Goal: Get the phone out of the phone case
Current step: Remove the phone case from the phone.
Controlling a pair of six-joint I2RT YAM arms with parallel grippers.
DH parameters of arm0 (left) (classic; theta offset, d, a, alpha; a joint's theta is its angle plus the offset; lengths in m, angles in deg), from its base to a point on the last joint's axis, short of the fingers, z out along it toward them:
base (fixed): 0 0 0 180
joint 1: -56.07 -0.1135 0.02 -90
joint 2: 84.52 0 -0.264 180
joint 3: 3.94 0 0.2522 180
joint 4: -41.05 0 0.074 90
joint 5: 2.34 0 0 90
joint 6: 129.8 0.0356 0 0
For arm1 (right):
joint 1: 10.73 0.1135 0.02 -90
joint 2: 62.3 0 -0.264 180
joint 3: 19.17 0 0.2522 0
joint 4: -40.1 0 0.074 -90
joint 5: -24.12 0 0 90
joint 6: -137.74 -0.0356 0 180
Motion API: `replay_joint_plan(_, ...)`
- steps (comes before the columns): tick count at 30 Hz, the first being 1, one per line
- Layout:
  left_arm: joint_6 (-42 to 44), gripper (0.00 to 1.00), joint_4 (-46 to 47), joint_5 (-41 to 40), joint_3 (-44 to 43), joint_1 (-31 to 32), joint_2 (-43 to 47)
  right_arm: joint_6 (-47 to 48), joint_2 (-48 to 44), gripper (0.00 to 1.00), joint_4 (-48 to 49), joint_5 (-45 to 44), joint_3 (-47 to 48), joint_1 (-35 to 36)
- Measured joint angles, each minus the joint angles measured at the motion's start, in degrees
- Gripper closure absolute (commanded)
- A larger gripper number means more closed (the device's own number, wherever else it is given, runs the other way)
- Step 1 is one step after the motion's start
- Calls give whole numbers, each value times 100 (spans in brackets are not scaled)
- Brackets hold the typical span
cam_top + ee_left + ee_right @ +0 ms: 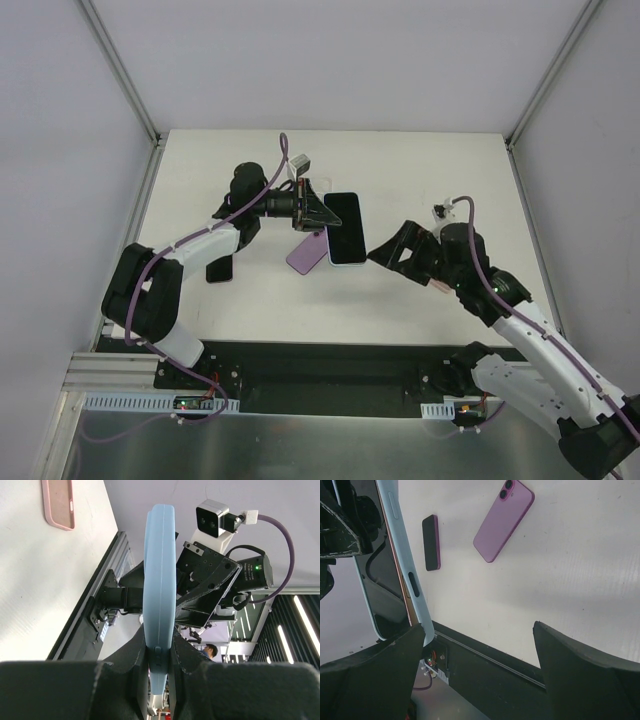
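Note:
The phone, dark screen up, sits in a light-blue phone case and is held above the table. My left gripper is shut on the case's left long edge. In the left wrist view the case stands edge-on, pinched between the fingers of that gripper. My right gripper is open just right of the case's near corner. In the right wrist view the case and the phone's screen stand at the left, beside one fingertip of this gripper; nothing lies between the fingers.
A purple phone lies back up on the table under the held one, also seen as the purple phone. A dark phone with a magenta rim lies further left. An empty pink case lies on the table.

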Motion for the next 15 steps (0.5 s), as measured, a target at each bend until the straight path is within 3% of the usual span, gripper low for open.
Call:
replay_joint_plan(6,-35,100,85,0,0,-42,-15,-17,184,8,387,170,-195,-17)
replay_joint_plan(15,-817,100,1169,31,216,-136,-363,-205,490,7,1823,822,-813,-37)
